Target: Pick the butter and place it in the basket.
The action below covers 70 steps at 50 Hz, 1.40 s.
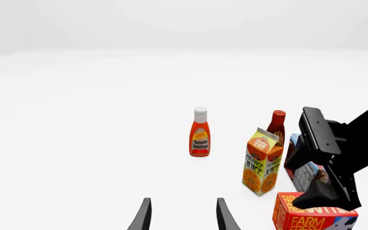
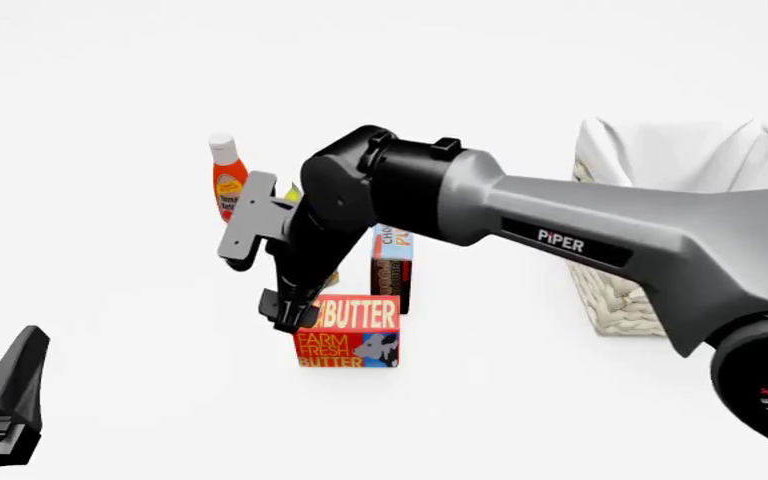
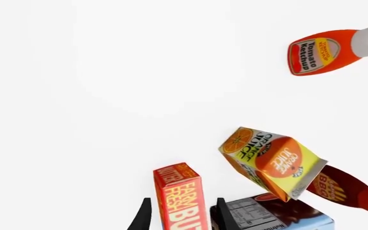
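Butter (image 2: 347,332): sitting on the desk (image 2: 117,380) among groceries, left of the basket (image 2: 618,295). Right tool (image 3: 180,213): fingers apart, hovering above the butter's left side, not yet around it. Left tool (image 1: 182,216): hovering apart, empty.

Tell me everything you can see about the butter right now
The butter is a small red-orange rectangular carton, cardboard by its look, lettered FARM FRESH BUTTER in white and yellow, with a blue corner showing a cow. It rests flat on the white table, in front of a taller dark box and left of the basket. The right gripper is hovering above its left end; the wrist view shows the carton ahead of the two open fingers, not yet between them.
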### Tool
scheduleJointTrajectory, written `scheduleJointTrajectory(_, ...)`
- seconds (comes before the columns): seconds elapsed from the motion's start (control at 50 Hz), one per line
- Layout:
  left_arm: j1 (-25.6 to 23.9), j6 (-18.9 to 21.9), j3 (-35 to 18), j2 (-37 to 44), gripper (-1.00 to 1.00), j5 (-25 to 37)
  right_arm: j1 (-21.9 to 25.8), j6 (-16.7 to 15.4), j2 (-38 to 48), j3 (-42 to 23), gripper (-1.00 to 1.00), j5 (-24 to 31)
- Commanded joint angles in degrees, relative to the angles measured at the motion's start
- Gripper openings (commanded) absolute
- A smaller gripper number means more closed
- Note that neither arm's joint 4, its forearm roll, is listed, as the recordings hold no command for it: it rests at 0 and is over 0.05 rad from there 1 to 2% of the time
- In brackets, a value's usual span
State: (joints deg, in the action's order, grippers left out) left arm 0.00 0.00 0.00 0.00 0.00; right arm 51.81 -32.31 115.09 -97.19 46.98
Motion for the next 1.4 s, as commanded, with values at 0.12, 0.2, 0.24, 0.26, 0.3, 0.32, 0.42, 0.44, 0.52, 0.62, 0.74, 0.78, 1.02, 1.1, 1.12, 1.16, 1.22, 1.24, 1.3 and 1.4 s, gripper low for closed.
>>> scheduleJointTrajectory(0.12,0.00,0.00,0.00,0.00,1.00,0.00,0.26,0.66,0.97,-0.50,1.00,-0.06)
scheduleJointTrajectory(0.2,0.00,0.00,0.00,0.00,1.00,0.00,0.15,0.66,1.15,-0.60,1.00,-0.08)
scheduleJointTrajectory(0.24,0.00,0.00,0.00,0.00,1.00,0.00,0.12,0.64,1.17,-0.59,1.00,-0.12)
scheduleJointTrajectory(0.26,0.00,0.00,0.00,0.00,1.00,0.00,0.10,0.64,1.22,-0.51,1.00,-0.18)
scheduleJointTrajectory(0.3,0.00,0.00,0.00,0.00,1.00,0.00,0.15,0.71,1.27,-0.37,1.00,-0.27)
scheduleJointTrajectory(0.32,0.00,0.00,0.00,0.00,1.00,0.00,0.07,0.66,1.30,-0.29,1.00,-0.34)
scheduleJointTrajectory(0.42,0.00,0.00,0.00,0.00,1.00,0.00,-0.02,0.71,1.48,-0.24,1.00,-0.40)
scheduleJointTrajectory(0.44,0.00,0.00,0.00,0.00,1.00,0.00,0.04,0.77,1.47,-0.22,1.00,-0.41)
scheduleJointTrajectory(0.52,0.00,0.00,0.00,0.00,1.00,0.00,0.49,1.08,1.26,0.07,1.00,-0.41)
scheduleJointTrajectory(0.62,0.00,0.00,0.00,0.00,1.00,0.00,0.22,1.09,1.49,0.07,1.00,-0.42)
scheduleJointTrajectory(0.74,0.00,0.00,0.00,0.00,1.00,0.00,0.13,1.23,1.87,0.07,1.00,-0.46)
scheduleJointTrajectory(0.78,0.00,0.00,0.00,0.00,1.00,0.00,0.09,1.20,1.98,0.20,1.00,-0.52)
scheduleJointTrajectory(1.02,0.00,0.00,0.00,0.00,1.00,0.00,-0.31,1.00,2.59,0.26,1.00,-0.56)
scheduleJointTrajectory(1.1,0.00,0.00,0.00,0.00,1.00,0.00,-0.65,0.71,2.78,0.26,1.00,-0.61)
scheduleJointTrajectory(1.12,0.00,0.00,0.00,0.00,1.00,0.00,-0.71,0.71,2.85,0.24,1.00,-0.58)
scheduleJointTrajectory(1.16,0.00,0.00,0.00,0.00,1.00,0.00,-0.76,0.75,2.98,0.25,1.00,-0.61)
scheduleJointTrajectory(1.22,0.00,0.00,0.00,0.00,1.00,0.00,-1.00,0.56,3.12,0.39,1.00,-0.68)
scheduleJointTrajectory(1.24,0.00,0.00,0.00,0.00,1.00,0.00,-1.00,0.56,3.12,0.39,1.00,-0.67)
scheduleJointTrajectory(1.3,0.00,0.00,0.00,0.00,1.00,0.00,-1.17,0.43,3.15,0.48,1.00,-0.63)
scheduleJointTrajectory(1.4,0.00,0.00,0.00,0.00,1.00,0.00,-1.36,0.33,3.32,0.66,1.00,-0.75)
